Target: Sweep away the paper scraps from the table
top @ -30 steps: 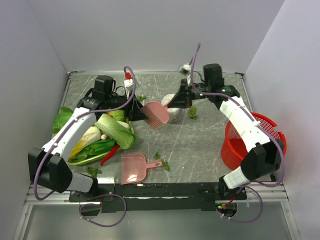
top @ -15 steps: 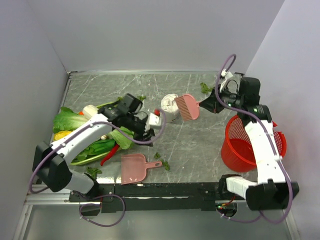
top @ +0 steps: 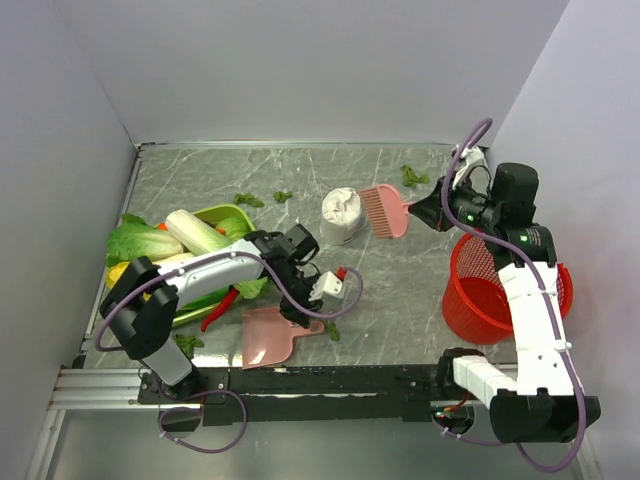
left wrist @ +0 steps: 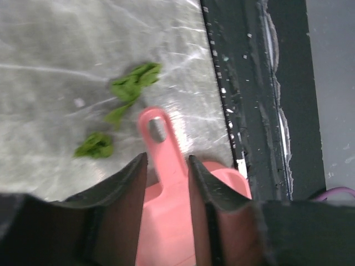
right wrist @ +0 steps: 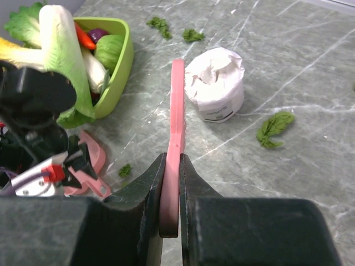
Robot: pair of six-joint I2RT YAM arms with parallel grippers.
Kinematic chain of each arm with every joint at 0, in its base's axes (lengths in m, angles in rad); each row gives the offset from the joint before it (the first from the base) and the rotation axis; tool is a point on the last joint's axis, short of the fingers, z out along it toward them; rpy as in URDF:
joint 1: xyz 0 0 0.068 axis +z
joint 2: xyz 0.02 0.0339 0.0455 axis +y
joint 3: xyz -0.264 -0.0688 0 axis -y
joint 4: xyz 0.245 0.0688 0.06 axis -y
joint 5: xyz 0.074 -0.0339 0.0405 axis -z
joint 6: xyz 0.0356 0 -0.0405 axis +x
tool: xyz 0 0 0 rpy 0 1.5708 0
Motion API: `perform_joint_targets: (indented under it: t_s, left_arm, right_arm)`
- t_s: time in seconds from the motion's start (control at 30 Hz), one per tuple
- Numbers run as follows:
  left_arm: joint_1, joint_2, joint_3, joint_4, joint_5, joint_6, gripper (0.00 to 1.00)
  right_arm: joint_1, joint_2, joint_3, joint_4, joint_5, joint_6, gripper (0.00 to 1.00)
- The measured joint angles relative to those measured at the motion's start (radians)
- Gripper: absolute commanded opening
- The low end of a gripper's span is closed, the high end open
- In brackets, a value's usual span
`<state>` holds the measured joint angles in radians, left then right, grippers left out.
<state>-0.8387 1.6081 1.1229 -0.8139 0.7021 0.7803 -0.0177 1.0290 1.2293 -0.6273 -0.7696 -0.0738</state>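
Pink dustpan [top: 268, 338] beside paper scraps [left wrist: 133, 86]; left claw [left wrist: 166, 160] straddles handle to lift, clamping unclear. Beyond dustpan, right claw [right wrist: 172, 166] pinches brush [top: 385, 210] for sweeping.

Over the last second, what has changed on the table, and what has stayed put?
The left gripper drew back from mid-table to the near edge and now straddles the handle of the dustpan; grip unclear. The right gripper, shut on the brush, swung right, carrying it away from the white lump. Dustpan, lump and the scraps beside the dustpan stayed put.
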Motion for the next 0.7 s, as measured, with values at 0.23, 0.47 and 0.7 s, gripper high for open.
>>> perform_joint_targets:
  t_s: [0.23,0.47,0.7]
  left_arm:
    - [-0.072,0.04,-0.046,0.043,-0.024,0.002,0.31]
    - [-0.086,0.129,-0.019,0.053,-0.057,0.002,0.26]
    - [-0.088,0.157,0.037,0.048,-0.074,0.002,0.22]
  right_arm:
    - [-0.01,-0.013,0.0,-0.003,-0.001,-0.002,0.0]
    - [-0.015,-0.062,0.0,-0.003,-0.006,0.005,0.0]
    - [-0.022,-0.095,0.0,-0.003,-0.009,0.006,0.0]
